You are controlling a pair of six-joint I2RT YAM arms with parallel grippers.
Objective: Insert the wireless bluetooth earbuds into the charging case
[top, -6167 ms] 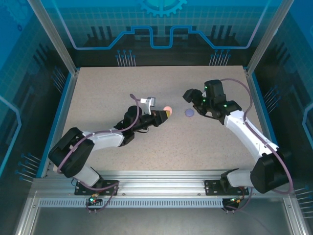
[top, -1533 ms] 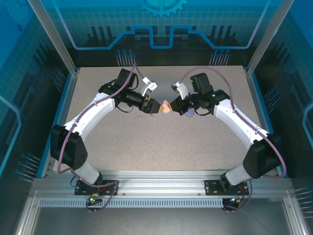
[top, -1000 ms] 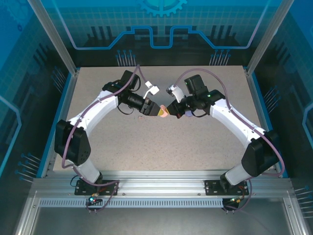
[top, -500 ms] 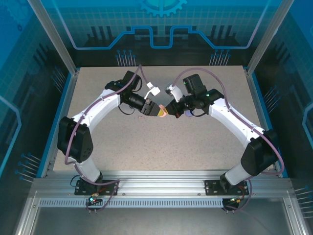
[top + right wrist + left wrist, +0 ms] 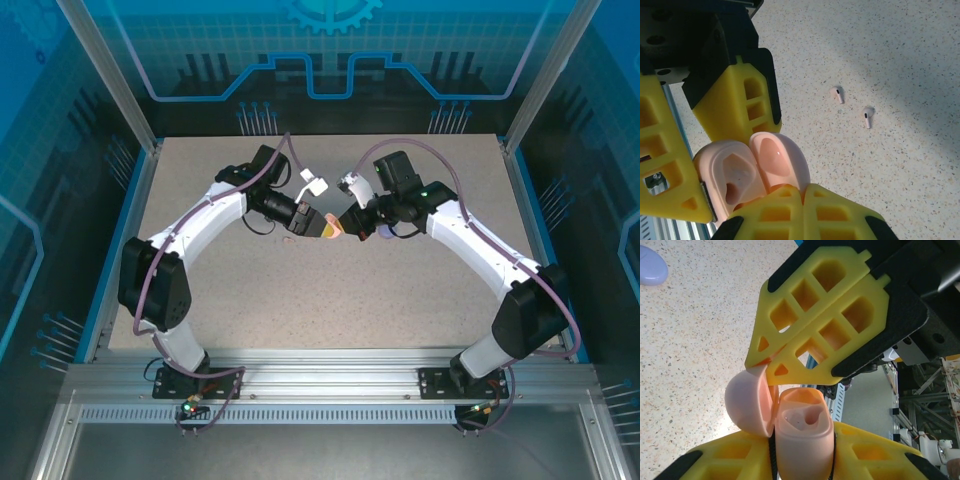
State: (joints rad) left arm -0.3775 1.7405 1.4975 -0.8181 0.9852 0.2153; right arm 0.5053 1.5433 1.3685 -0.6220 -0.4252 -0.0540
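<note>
The pale pink charging case [image 5: 802,440] is clamped between the yellow fingers of my left gripper [image 5: 802,452], held above the table. Its lid [image 5: 747,402] hangs open to one side and both earbud wells are empty. My right gripper [image 5: 802,192] is shut, and its joined tips touch the edge of the lid [image 5: 777,160]. From above, my left gripper [image 5: 325,226] and my right gripper [image 5: 349,222] meet at the case [image 5: 337,229] in mid-table. Two pale pink earbuds [image 5: 837,94] [image 5: 868,116] lie loose on the table.
A purple case [image 5: 650,267] lies shut on the speckled table [image 5: 420,300], just right of the grippers and partly hidden by the right arm [image 5: 385,232]. Wide bare tabletop lies in front of the arms. Blue panel walls enclose the table.
Since the earliest frame the left gripper has raised the pink case a little higher and both grippers have come together over mid-table. In the last half second almost nothing moved.
</note>
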